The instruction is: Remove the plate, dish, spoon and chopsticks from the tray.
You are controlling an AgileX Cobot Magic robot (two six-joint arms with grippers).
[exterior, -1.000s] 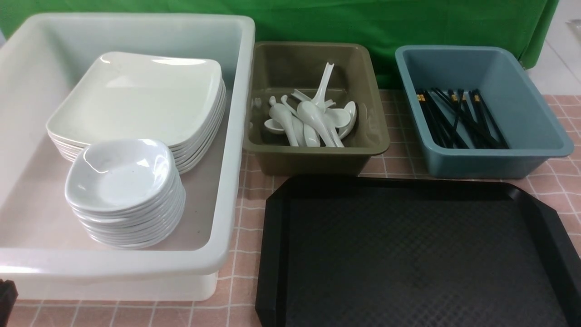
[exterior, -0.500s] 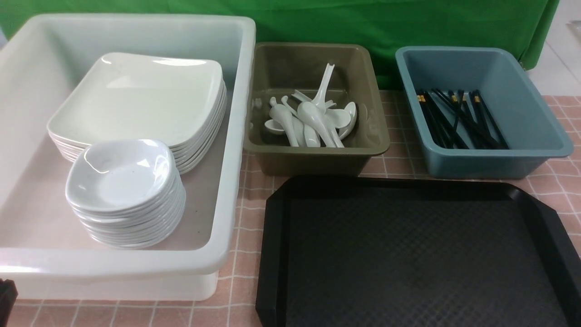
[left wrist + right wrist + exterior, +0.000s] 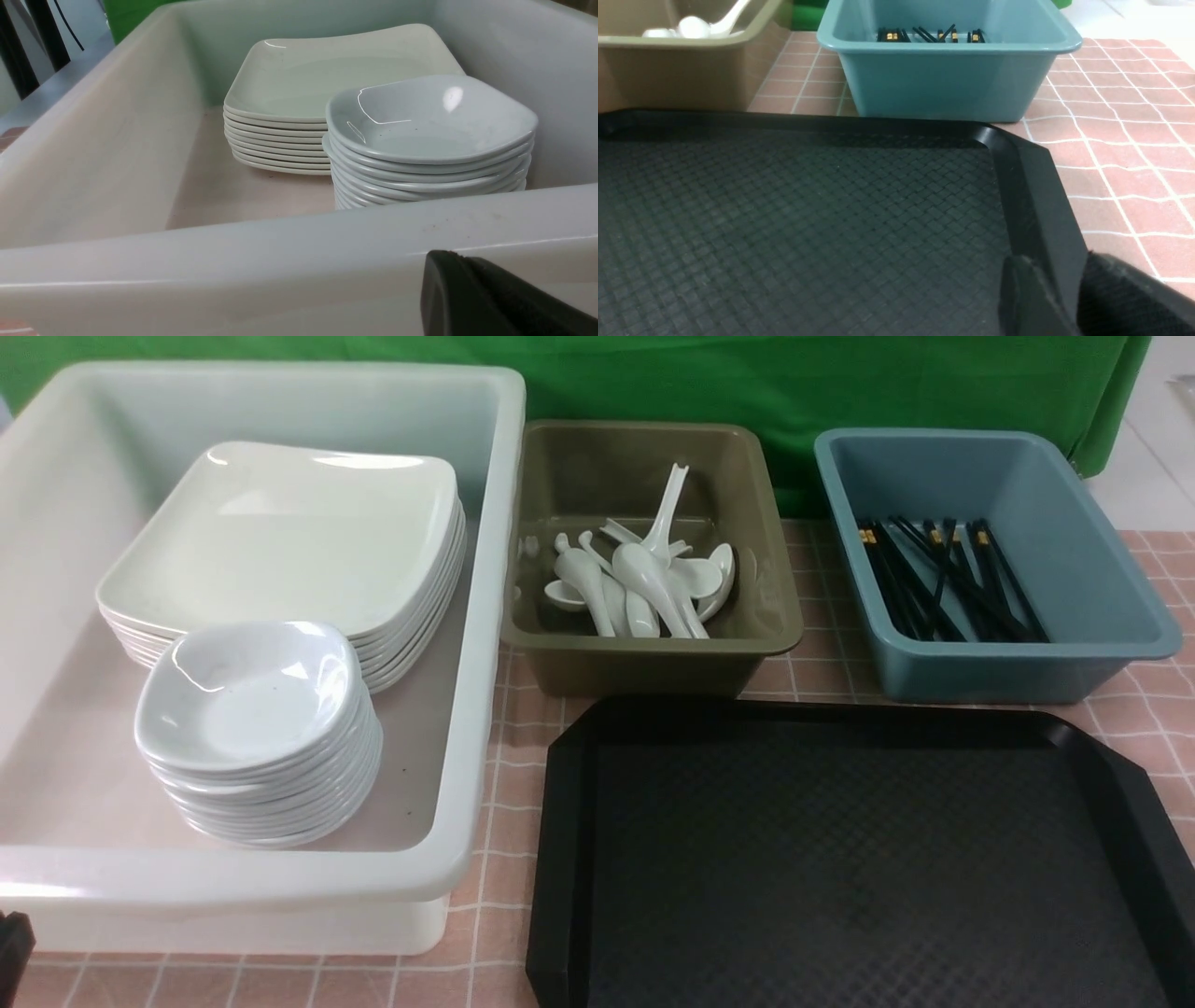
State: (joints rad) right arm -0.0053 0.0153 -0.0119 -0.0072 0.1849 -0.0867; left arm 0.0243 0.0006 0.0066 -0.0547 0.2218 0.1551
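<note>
Bordering tub (image 3: pixel 859 672), black tray rim (image 3: pixel 803 711) encloses bare textured floor.

The front view looks forward and down over all three tubs, sharing the tray (image 3: pixel 840 859) with the closer right wrist view. The left wrist view looks in low across the white tub's near rim (image 3: pixel 280 242), which the front view also covers.

Large white tub (image 3: pixel 467 644) at left with thick glossy rim, olive-brown tub (image 3: pixel 644 667) between it and a blue-grey tub (image 3: pixel 990 677), green cloth (image 3: pixel 653 378) behind them, pink tabletop (image 3: pixel 476 933) with white grid lines, pale floor (image 3: pixel 1158 476) at far right
</note>
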